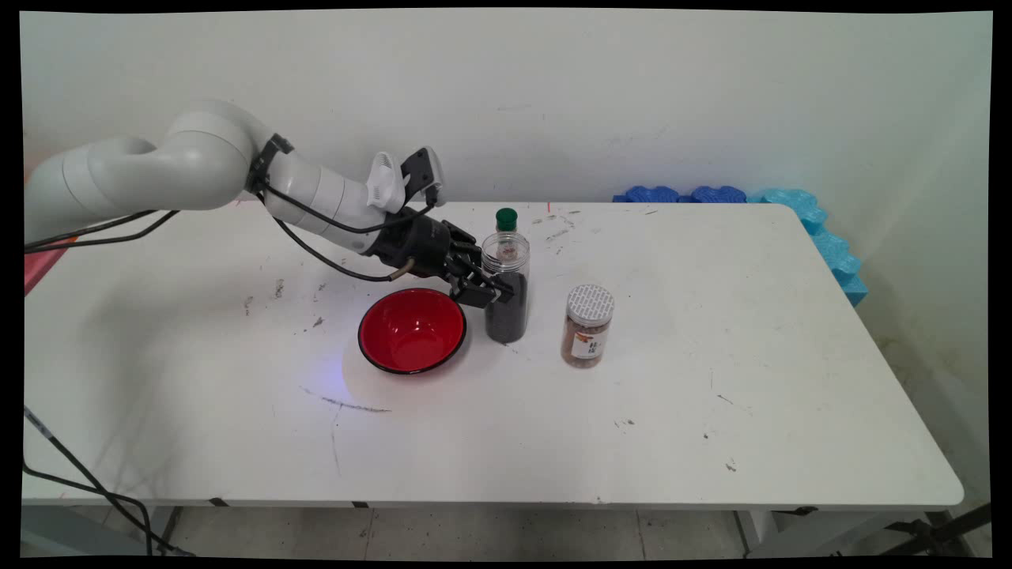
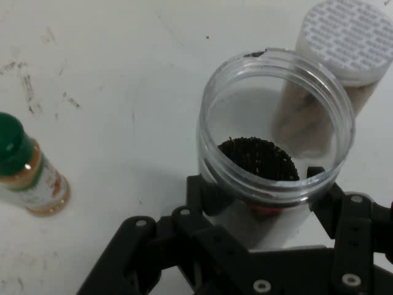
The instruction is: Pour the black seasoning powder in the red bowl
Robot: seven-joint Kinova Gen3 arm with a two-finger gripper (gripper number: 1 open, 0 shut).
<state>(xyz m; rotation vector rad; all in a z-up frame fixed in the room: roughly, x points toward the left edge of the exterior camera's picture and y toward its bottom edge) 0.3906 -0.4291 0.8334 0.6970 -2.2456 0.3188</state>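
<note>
A scuffed white table [image 1: 711, 411] stands against a pale wall [image 1: 632, 95]; blue foam [image 1: 822, 229] behind.

You see the gripper [image 1: 492, 291] clamped on the side of an open clear jar [image 1: 506, 298] of dark grains, standing upright on the white table [image 1: 711, 411]. A red bowl [image 1: 412, 329] sits just left of it, a white-lidded jar [image 1: 588, 325] near its right, a green-capped bottle [image 1: 506, 220] behind
</note>
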